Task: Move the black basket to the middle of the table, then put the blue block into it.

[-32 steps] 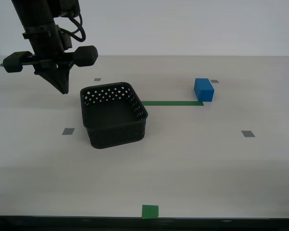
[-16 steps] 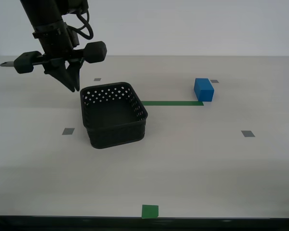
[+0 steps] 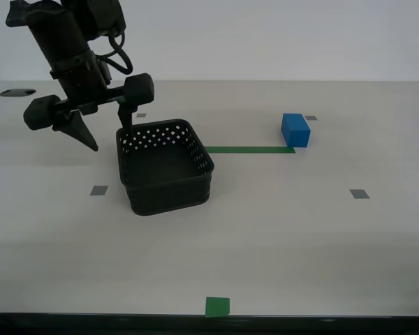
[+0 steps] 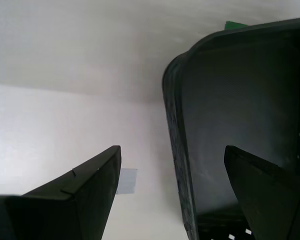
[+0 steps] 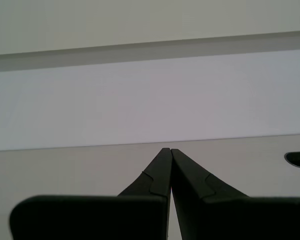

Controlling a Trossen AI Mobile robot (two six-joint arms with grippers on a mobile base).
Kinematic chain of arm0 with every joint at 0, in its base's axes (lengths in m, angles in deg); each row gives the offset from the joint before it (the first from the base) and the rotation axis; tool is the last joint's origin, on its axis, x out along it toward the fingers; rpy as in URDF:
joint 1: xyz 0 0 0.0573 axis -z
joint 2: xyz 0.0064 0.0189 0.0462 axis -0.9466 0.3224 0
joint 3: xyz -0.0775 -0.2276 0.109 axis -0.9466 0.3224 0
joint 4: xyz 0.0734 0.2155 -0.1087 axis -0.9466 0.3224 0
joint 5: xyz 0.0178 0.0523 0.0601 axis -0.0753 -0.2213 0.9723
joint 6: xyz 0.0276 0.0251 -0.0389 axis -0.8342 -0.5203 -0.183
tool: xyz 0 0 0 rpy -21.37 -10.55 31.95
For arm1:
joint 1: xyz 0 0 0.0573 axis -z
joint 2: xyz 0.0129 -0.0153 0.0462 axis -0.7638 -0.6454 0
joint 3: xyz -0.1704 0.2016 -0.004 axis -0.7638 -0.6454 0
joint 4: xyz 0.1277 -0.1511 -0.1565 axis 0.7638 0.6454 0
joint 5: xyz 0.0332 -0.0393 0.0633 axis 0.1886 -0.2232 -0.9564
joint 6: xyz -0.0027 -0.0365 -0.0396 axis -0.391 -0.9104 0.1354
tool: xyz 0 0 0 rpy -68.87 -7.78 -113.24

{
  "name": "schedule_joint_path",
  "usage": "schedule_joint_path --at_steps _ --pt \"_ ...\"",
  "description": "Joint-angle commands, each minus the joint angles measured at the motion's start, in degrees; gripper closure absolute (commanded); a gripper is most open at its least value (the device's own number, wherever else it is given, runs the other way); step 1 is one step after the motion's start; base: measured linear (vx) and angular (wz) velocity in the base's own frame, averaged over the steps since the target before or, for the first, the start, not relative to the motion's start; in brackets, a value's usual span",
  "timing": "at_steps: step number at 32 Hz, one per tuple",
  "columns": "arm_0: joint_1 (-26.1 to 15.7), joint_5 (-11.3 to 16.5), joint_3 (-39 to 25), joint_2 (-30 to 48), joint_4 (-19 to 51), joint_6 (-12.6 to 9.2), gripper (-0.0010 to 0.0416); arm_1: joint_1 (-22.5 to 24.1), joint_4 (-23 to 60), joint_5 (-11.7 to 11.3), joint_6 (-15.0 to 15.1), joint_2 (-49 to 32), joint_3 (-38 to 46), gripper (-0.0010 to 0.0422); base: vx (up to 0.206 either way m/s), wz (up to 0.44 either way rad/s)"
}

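The black basket (image 3: 164, 188) stands on the table (image 3: 279, 230) at the exterior view's centre-left. My second gripper (image 3: 110, 137) is open at the basket's far corner on the exterior view's left. In the second wrist view the gripper (image 4: 172, 148) has one finger (image 4: 90, 190) outside the basket wall (image 4: 177, 125) and the other over the basket's inside. The blue block (image 3: 295, 130) sits apart at the exterior view's right, at the end of the green tape line (image 3: 248, 149). My first gripper (image 5: 168, 150) is shut and empty, and it does not show in the exterior view.
Small grey squares (image 3: 98, 190) (image 3: 359, 194) lie flat on the table. A green square (image 3: 217, 306) marks the near edge. A dark hole (image 3: 17, 92) is in the tabletop at the far side on the exterior view's left.
The second arm has moved toward the basket and come lower. Its gripper has opened from shut and now straddles the basket's wall. Basket and block have not moved.
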Motion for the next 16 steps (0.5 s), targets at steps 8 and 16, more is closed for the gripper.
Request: schedule_joint_path --at_steps 8,16 --pt "0.0 0.0 0.0 0.0 0.5 -0.4 0.0405 0.7 -4.1 6.3 -3.2 -7.7 -1.0 0.0179 0.0 0.0" --pt "0.0 0.0 0.0 0.0 0.5 -0.4 0.0406 1.1 -4.8 4.2 -3.9 -9.4 -1.0 0.0205 0.0 0.0"
